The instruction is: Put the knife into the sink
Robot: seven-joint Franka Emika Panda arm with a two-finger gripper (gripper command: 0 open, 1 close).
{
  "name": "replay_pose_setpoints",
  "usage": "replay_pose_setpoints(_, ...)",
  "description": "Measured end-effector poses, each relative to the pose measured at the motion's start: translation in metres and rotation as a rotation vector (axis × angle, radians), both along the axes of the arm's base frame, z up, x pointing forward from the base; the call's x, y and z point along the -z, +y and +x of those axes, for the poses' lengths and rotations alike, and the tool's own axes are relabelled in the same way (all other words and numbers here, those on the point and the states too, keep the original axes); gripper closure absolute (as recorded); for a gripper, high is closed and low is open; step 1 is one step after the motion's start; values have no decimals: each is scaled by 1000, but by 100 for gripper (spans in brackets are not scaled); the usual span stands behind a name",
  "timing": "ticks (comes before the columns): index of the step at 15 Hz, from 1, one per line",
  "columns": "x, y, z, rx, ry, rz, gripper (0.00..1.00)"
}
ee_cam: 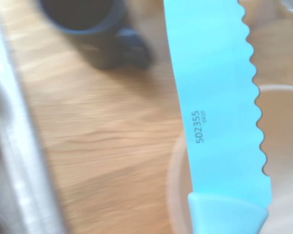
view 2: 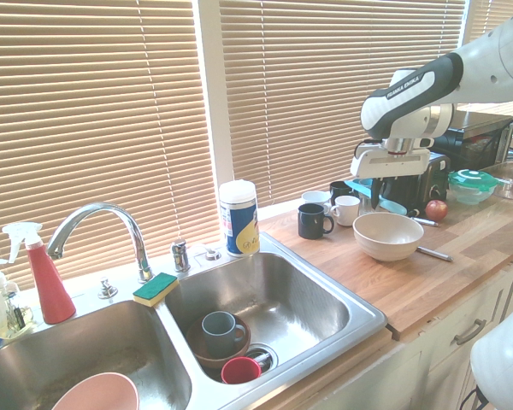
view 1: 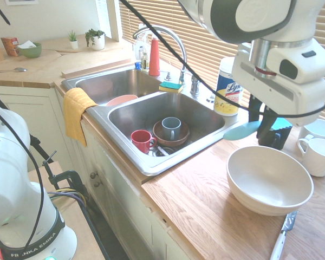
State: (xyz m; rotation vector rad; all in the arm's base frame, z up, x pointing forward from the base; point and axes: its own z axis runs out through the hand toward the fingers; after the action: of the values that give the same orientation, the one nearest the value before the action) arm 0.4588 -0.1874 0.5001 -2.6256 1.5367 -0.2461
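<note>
Wrist view, close-up: a turquoise knife [ee_cam: 219, 107] w/ a wavy serrated edge fills the frame, small print "502355" on the blade. Beneath it lie wood countertop [ee_cam: 102, 146], the rim of a white bowl [ee_cam: 178, 161] and a blurred dark mug [ee_cam: 95, 34].

First exterior view: the white arm's gripper [view 1: 268, 132] points down and is clenched on the knife [view 1: 244, 130], holding it roughly level in the air, clear of the countertop [view 1: 206, 200]. The knife hangs just above and behind the white bowl [view 1: 269, 179], between the bowl and the sink [view 1: 151, 108]; its rounded handle end points toward the sink's near basin.

That basin holds a grey mug [view 1: 171, 128] standing in a brown bowl [view 1: 170, 138], w/ a red cup [view 1: 142, 140] beside them. A yellow cloth [view 1: 77, 111] drapes over the sink's front rim. A Lysol wipes canister [view 1: 227, 86] stands on the sink's back rim, near the chrome faucet [view 1: 168, 38]. White mugs [view 1: 317, 146] sit beyond the white bowl.
</note>
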Motion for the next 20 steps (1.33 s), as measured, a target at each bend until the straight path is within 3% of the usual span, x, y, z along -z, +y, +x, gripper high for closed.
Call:
replay_pose_setpoints(6,20,202,20,-276,34,-28,100)
replay_pose_setpoints(9,56,274,12,-361,-19,-59,100)
replay_pose_setpoints(15,198,280,20,-313,30,-87,100)
replay_pose_setpoints(20,262,302,21,-262,50,-65,100)
